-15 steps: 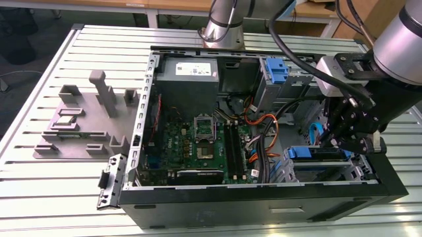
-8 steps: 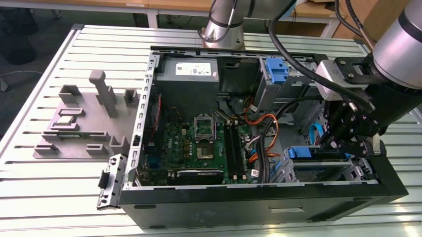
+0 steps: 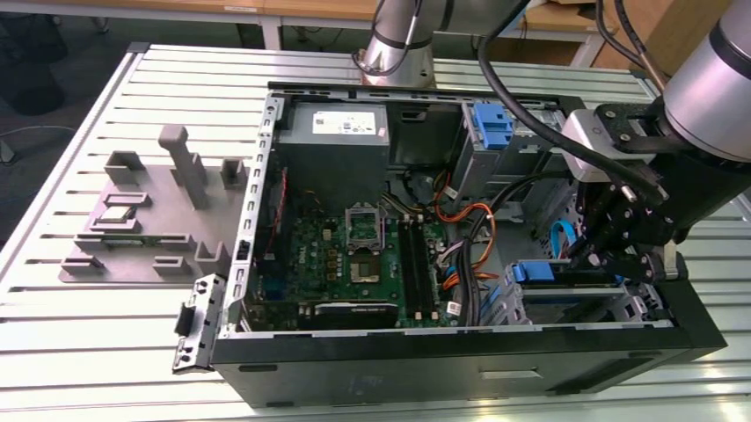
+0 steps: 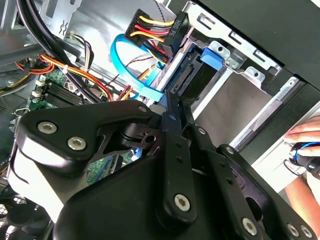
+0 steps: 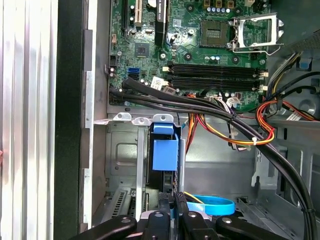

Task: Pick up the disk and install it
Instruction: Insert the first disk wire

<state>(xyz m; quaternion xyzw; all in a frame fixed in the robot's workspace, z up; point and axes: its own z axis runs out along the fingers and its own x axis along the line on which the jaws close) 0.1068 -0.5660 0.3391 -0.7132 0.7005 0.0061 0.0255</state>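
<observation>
End effector (image 3: 620,255) clamped on disk (image 5: 164,155) (in drive bay (image 5: 127,150))

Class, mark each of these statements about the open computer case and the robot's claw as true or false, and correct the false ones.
1. The claw is inside the case, at the drive bay. True.
2. The disk lies out on the slatted table. False: it stands edge-on in the drive bay.
3. The processor socket on the motherboard is open. True.
4. The grey fixture sits inside the case. False: it sits on the table beside the case.
5. A blue cable loops beside the disk. True.
</observation>
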